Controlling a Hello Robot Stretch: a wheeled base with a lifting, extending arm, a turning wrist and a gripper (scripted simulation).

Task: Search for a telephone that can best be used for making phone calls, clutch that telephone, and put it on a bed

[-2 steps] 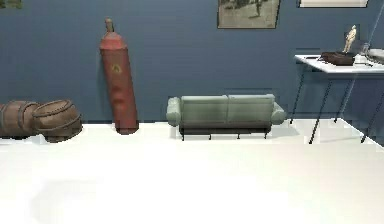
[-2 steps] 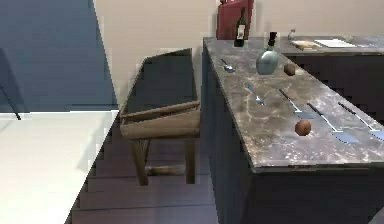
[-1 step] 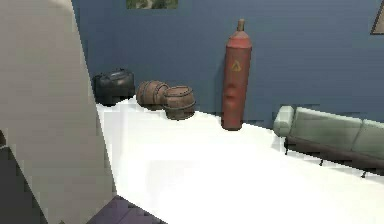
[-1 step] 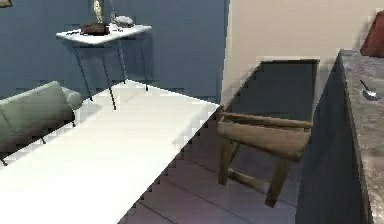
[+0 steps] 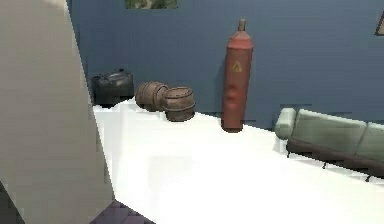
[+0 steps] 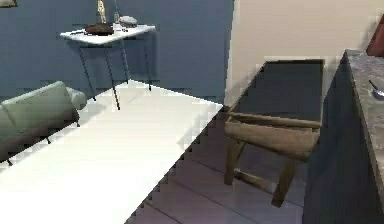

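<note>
Blue wall (image 5: 310, 60) ahead — turning could clip the red cylinder (image 5: 236, 80), blobs (image 6: 100, 28) on the bench (image 6: 137, 31) may be mistaken for a telephone; tool's state: cannot tell.

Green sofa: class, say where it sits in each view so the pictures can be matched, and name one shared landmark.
Forward view: green sofa at the right edge, below the middle, right of the red cylinder.
Arm side view: at the left edge, mid-height, below-left of the white side table.
Shared landmark: the dark blue wall behind it.
</note>
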